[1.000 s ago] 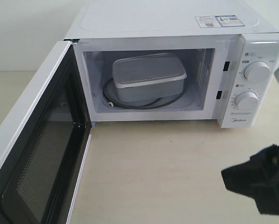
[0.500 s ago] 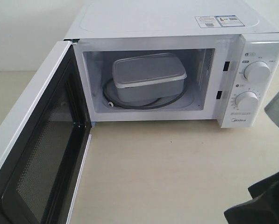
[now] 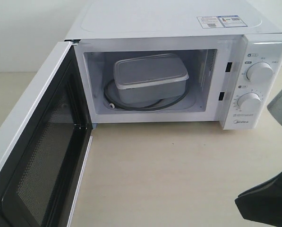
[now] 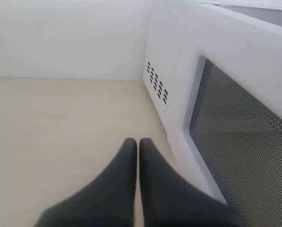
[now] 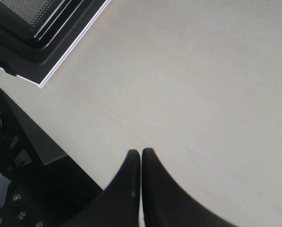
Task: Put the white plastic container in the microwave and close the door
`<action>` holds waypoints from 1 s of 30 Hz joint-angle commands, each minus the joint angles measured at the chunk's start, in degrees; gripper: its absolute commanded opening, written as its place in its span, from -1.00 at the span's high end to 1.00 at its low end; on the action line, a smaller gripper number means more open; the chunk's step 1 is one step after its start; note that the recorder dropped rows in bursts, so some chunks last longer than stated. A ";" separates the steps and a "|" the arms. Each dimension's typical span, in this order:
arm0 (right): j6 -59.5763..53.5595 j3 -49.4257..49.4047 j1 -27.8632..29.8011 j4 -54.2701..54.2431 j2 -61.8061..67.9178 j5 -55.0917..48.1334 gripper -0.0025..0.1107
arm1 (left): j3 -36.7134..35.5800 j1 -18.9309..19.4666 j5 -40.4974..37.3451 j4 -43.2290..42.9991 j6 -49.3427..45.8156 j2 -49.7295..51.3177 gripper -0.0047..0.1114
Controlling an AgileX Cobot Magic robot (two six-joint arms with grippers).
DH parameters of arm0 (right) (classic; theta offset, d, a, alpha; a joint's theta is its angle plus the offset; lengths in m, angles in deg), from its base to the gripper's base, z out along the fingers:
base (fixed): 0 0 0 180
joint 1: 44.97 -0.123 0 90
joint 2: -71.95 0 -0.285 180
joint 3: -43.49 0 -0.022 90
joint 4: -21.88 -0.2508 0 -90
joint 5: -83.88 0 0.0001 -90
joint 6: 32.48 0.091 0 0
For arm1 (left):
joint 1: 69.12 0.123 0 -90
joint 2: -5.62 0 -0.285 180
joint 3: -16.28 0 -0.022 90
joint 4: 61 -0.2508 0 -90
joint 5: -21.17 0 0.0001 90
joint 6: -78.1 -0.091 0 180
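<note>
The white plastic container (image 3: 150, 78) sits inside the microwave (image 3: 178, 28) on the glass turntable (image 3: 131, 104), lid on. The door (image 3: 37, 156) stands wide open, swung out toward the near left, its dark inner window facing the cavity. My left gripper (image 4: 138, 142) is shut and empty, just outside the door's outer face (image 4: 244, 137), low over the table. My right gripper (image 5: 141, 152) is also shut and empty, over the table near its front edge. Its black fingers (image 3: 268, 203), with a grey part above them, show at the exterior view's lower right corner.
The light wooden table (image 3: 169, 170) stretches in front of the microwave. The table's front edge (image 5: 74, 156) has my own black frame beyond it. The two dials (image 3: 259, 73) are on the microwave's right panel. Side vents (image 4: 157, 87) face the open table on the left.
My right arm has drawn back a little, toward the bottom of the exterior view. The container, microwave and door have not moved.
</note>
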 commanded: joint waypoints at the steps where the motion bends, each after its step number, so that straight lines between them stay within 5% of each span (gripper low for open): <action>1: 0.11 -0.21 0.07 0.14 -0.54 0.68 0.96 | -0.17 0.16 -0.07 0.13 0.24 -0.10 0.85; 11: -1.03 -0.21 1.12 1.50 -1.16 0.77 0.96 | -0.17 0.16 0.06 0.13 0.24 -0.10 0.85; 21: -1.14 -12.63 21.06 -7.47 -22.03 33.57 0.96 | -0.17 0.16 0.06 0.13 0.24 -0.10 0.85; 30: -1.35 -24.02 34.03 -7.31 -42.05 36.25 0.96 | -0.17 0.16 0.06 0.13 0.24 -0.10 0.85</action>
